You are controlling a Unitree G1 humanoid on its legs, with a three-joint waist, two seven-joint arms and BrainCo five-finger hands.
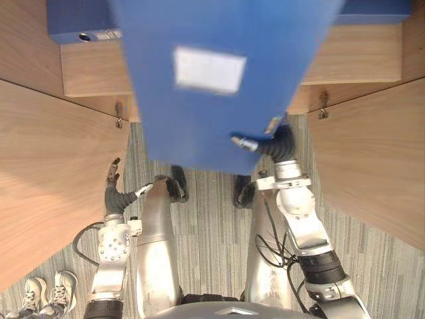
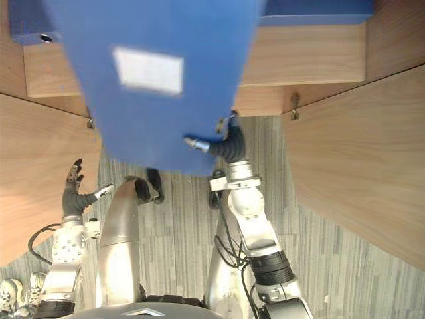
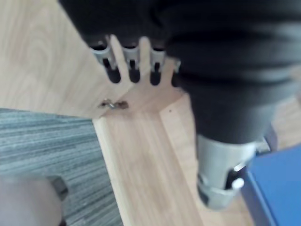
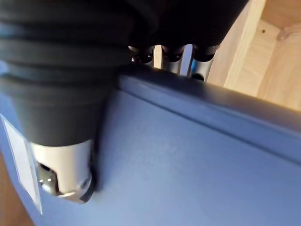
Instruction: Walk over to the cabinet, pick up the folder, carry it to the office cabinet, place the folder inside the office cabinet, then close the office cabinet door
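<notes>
**Blue folder held before the open cabinet**
My right hand (image 1: 281, 143) pinches the folder's (image 1: 219, 100) right edge between fingers and thumb, over the wooden shelf (image 1: 358, 56). My left hand (image 1: 116, 197) hangs beside the left door (image 1: 53, 173), fingers straight and released.

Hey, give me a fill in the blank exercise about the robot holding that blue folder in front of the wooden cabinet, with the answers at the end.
1. The right hand is curled round an edge of the blue ____.
2. The label on the folder is ____.
3. The left hand, fingers relaxed, holds ____.
4. The left door and the right door of the cabinet both stand ____.
Missing words: folder; white; nothing; open.
</notes>
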